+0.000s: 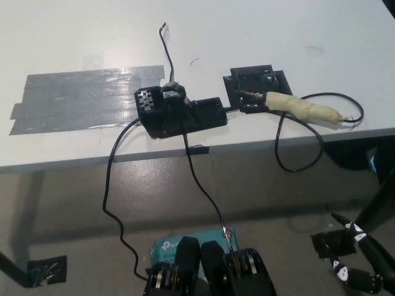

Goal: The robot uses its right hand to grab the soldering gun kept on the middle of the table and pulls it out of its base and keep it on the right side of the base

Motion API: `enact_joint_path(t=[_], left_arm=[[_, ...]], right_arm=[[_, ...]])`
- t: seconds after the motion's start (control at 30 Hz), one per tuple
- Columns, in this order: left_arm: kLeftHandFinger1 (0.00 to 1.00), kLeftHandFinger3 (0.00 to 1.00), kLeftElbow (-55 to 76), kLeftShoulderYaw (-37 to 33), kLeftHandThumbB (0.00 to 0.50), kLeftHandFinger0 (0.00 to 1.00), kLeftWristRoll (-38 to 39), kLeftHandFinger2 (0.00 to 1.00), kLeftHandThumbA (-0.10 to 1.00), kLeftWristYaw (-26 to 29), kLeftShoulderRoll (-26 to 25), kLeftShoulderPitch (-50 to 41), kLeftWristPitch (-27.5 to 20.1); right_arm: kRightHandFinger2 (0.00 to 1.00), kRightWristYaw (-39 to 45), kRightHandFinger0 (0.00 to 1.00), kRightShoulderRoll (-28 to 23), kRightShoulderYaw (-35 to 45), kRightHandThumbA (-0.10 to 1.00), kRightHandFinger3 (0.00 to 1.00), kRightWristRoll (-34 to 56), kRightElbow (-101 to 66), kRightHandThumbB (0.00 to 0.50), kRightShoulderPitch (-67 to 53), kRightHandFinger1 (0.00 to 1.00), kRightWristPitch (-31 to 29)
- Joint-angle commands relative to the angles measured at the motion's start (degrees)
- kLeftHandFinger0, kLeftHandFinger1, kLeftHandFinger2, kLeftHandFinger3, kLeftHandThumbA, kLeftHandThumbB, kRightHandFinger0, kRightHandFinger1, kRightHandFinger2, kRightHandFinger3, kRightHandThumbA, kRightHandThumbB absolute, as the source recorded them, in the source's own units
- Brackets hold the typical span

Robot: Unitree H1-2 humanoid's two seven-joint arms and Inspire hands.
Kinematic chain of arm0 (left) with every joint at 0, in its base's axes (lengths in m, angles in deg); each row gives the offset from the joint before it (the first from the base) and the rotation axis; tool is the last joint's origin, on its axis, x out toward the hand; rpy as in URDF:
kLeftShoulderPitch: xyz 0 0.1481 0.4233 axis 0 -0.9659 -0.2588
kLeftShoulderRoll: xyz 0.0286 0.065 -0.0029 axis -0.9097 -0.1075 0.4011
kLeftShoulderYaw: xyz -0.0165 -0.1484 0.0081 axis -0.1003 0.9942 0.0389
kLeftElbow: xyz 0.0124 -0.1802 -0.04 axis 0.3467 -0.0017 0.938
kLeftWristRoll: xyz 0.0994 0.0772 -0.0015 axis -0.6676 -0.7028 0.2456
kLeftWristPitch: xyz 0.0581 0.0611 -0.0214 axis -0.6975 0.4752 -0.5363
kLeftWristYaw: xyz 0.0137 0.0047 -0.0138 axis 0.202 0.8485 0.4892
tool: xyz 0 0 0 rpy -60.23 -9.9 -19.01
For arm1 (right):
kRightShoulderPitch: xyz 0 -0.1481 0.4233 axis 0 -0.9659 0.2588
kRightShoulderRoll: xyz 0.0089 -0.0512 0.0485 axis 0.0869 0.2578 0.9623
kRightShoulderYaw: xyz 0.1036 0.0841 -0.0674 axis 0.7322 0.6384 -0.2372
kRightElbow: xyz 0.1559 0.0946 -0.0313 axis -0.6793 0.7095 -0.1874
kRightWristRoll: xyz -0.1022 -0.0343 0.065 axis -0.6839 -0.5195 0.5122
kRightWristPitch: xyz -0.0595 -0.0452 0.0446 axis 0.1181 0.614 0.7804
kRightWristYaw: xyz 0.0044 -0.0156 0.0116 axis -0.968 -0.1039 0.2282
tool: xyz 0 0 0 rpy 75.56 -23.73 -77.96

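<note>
The soldering gun has a handle wrapped in cream tape and lies on the table near its front right edge. Its metal tip rests on a black square plate. The black base sits to the left of it, mid-table, with cables running off it. My black right hand hangs low at the bottom right, below the table edge and well away from the gun; its fingers are apart and hold nothing. My left hand is out of the picture.
A patch of grey tape covers the white table left of the base. Black cables drop over the front edge to the floor. A loop of cable hangs below the gun.
</note>
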State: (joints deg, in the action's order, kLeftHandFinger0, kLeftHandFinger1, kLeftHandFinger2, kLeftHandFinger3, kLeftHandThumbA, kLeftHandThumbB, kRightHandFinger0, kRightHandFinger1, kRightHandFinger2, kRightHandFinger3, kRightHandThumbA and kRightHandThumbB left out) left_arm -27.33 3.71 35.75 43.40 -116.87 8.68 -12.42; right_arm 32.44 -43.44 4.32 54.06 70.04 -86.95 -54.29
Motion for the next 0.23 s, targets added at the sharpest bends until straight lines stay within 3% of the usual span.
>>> enact_joint_path(t=[0.0, 0.2], left_arm=[[0.47, 0.86, -1.7, 1.8, 0.236, 0.36, 0.2, 0.60, 0.65, 2.7, 0.6, 1.4, -1.9], [0.53, 0.90, -7.1, 1.7, 0.216, 0.43, -0.4, 0.64, 0.68, 3.2, 1.2, 5.9, -1.6]], right_arm=[[1.00, -3.5, 1.00, -0.1, -0.6, 0.42, 1.00, 1.5, 1.9, 0.107, 2.5, 1.00, -2.1], [1.00, -6.8, 1.00, 0.3, -0.1, 0.38, 1.00, 1.3, 5.4, 0.087, 4.5, 1.00, -3.3]])
